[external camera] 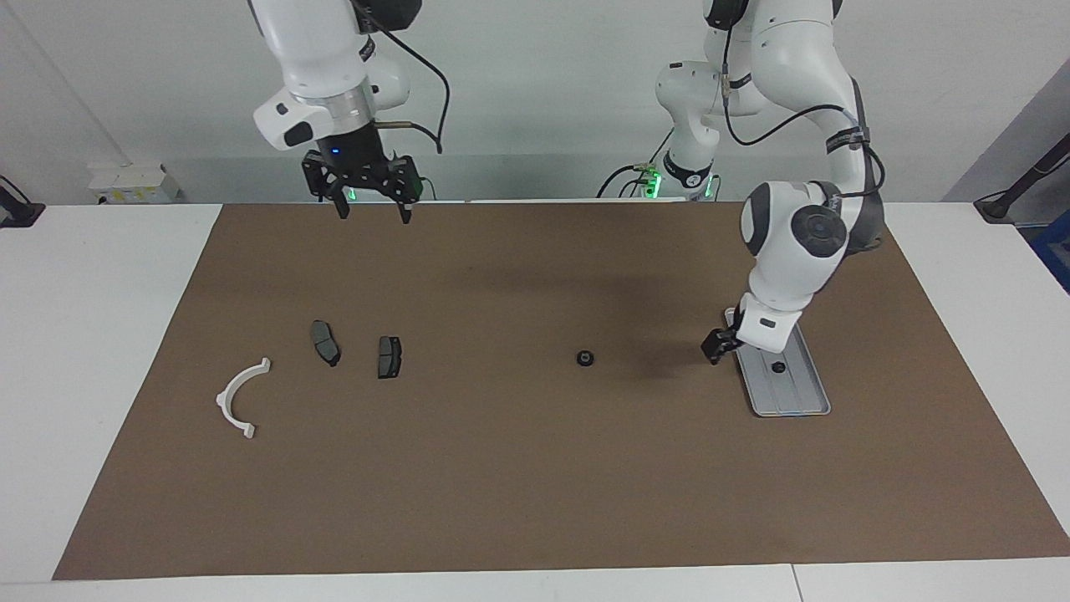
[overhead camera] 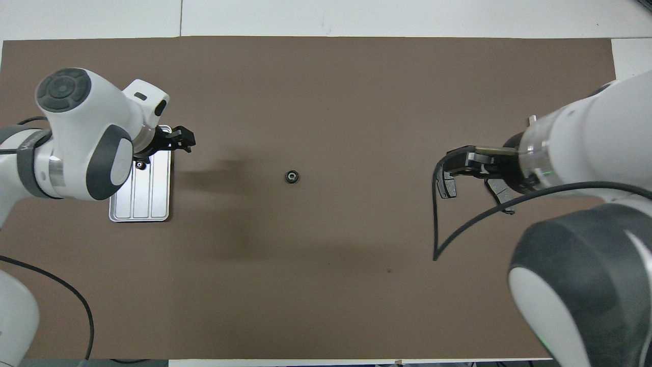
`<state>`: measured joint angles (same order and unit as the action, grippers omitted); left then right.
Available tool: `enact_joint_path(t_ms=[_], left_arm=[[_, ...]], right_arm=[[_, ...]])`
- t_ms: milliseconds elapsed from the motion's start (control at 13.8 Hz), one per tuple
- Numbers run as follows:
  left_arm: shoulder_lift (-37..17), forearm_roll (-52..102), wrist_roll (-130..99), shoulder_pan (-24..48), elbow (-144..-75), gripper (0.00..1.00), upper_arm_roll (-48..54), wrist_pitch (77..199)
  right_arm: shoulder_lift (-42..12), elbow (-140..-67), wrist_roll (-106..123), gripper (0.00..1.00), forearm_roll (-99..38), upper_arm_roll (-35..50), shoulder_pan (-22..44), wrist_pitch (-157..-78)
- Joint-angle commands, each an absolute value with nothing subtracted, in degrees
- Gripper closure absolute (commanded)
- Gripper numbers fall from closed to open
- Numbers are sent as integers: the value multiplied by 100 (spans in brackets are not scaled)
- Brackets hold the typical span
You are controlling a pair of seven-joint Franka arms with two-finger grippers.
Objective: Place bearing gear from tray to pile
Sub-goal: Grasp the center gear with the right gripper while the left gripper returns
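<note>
One small black bearing gear (external camera: 585,359) (overhead camera: 291,177) lies alone on the brown mat about mid-table, between tray and pile. A second gear (external camera: 778,367) (overhead camera: 138,164) sits in the silver tray (external camera: 794,400) (overhead camera: 153,204) toward the left arm's end. My left gripper (external camera: 717,347) (overhead camera: 184,140) hangs low and open over the tray's edge that faces the middle, holding nothing. The pile is a white half-ring bracket (external camera: 242,397) and two dark brake pads (external camera: 325,342) (external camera: 389,356). My right gripper (external camera: 374,211) (overhead camera: 466,163) is raised, open and empty, and covers the pads in the overhead view.
The brown mat (external camera: 501,485) covers most of the white table (external camera: 84,376). A black cable (overhead camera: 443,239) loops down from the right arm. In the overhead view the right arm hides most of the bracket.
</note>
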<state>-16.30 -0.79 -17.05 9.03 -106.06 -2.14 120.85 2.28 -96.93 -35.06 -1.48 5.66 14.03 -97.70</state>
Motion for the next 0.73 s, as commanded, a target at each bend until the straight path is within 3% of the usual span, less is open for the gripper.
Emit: enact_joint_path(t_ms=[0, 290, 653], left_arm=[[-1547, -123, -811, 441, -11055, 2, -132, 12802], [-1714, -123, -519, 203, -11215, 16, -132, 13342], [-1705, -123, -518, 114, -11583, 27, -132, 13641]], right_arm=[[-393, -9756, -4891, 0, -220, 536, 1984, -10500], [-1640, -9371, -6369, 0, 8, 527, 2706, -11362], [-3337, -8002, -7241, 0, 289, 510, 3260, -11514]])
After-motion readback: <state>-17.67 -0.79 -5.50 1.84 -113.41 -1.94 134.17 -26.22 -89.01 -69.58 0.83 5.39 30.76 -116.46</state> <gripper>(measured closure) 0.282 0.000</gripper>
